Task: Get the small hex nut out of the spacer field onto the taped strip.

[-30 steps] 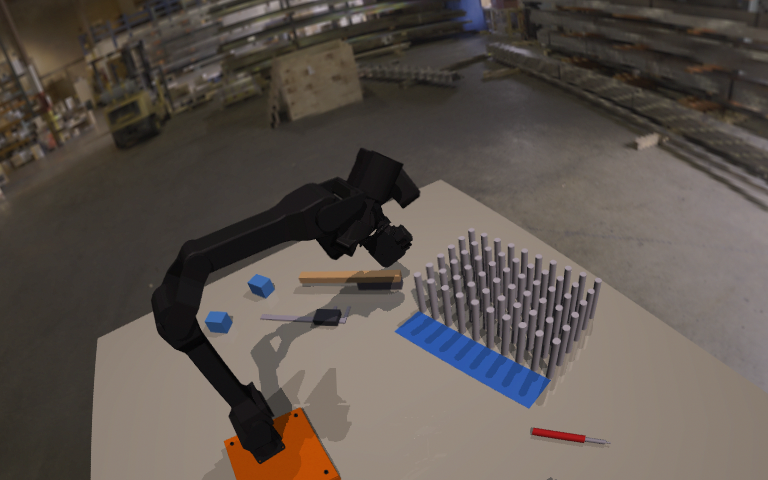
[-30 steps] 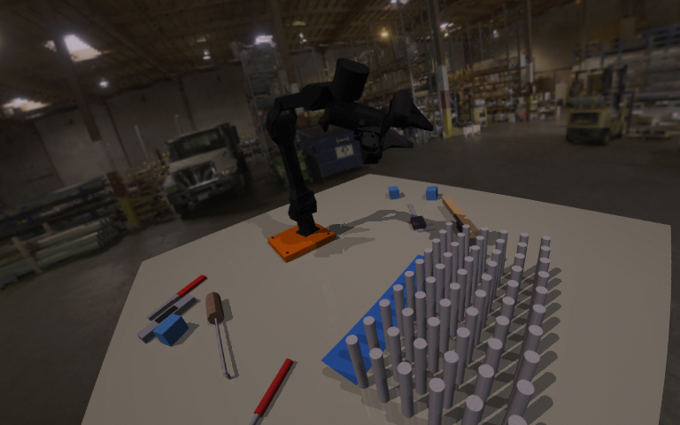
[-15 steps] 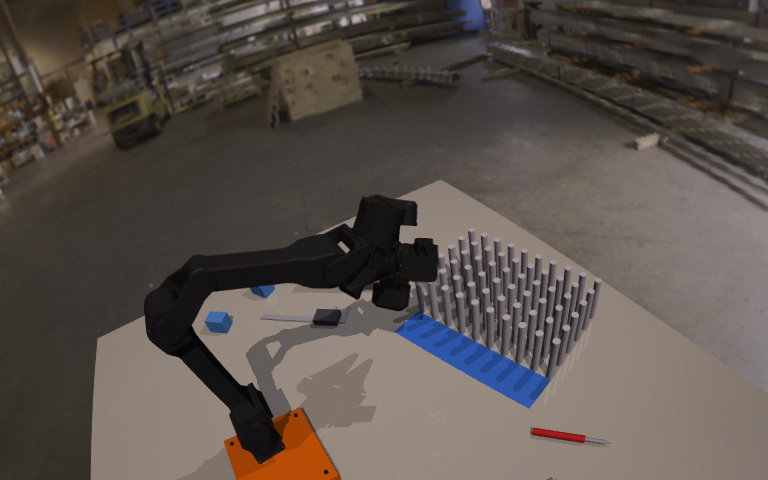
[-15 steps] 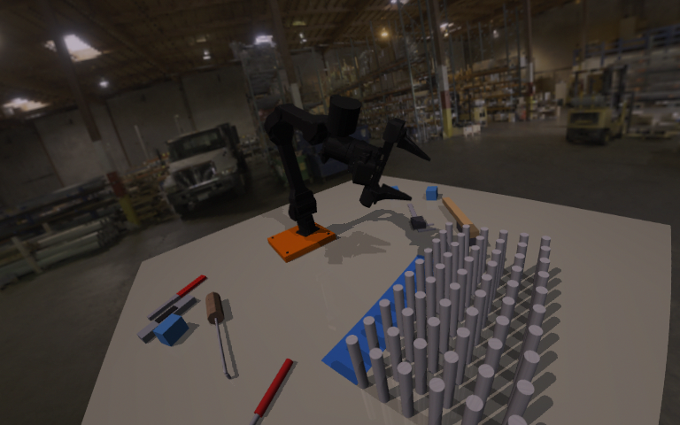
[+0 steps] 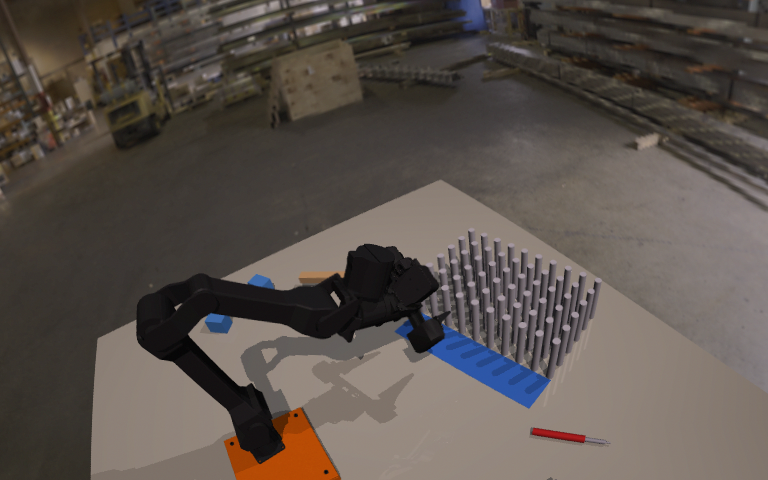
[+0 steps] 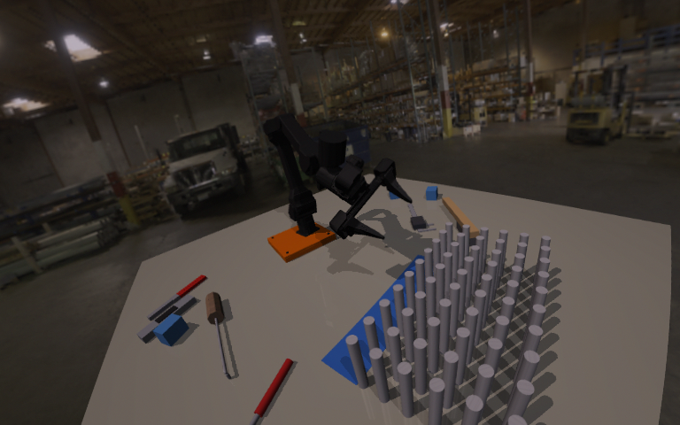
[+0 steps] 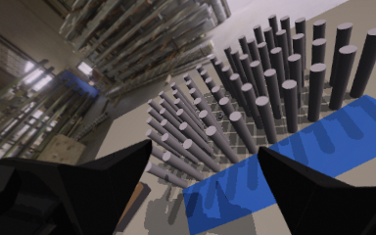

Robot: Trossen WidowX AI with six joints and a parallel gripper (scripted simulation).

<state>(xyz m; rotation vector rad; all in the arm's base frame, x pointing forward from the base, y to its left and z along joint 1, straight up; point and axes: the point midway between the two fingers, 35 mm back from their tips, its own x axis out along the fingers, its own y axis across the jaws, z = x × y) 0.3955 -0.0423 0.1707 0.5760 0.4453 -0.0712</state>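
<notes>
Grey metal spacers [image 5: 552, 362] [image 6: 357, 363] [image 7: 317, 93] stand upright in rows. A tiny dark ring, seemingly the nut [image 7: 220, 116], lies among them in the wrist view; I cannot make it out in the top and exterior views. The blue taped strip [image 5: 481, 366] [image 6: 338, 361] [image 7: 300, 147] runs along the front. My gripper [image 6: 397, 219] [image 7: 204, 148] is wide open and empty, above the table near the strip's far end. A brown-handled tool [image 6: 213, 306] with a thin shaft and a small bent tip and a red-handled tool [image 5: 557, 435] [image 6: 274, 386] lie away from the spacers.
A black-blocked tool [image 6: 418, 222] with a thin shaft and prongs and a wooden bar [image 5: 320, 277] [image 6: 459, 215] lie beyond the field's far end. Blue cubes [image 5: 218, 323] [image 6: 431, 192] sit past them. Another blue cube [image 6: 171, 329] sits beside a second red-handled tool [image 6: 191, 285] and a grey bar.
</notes>
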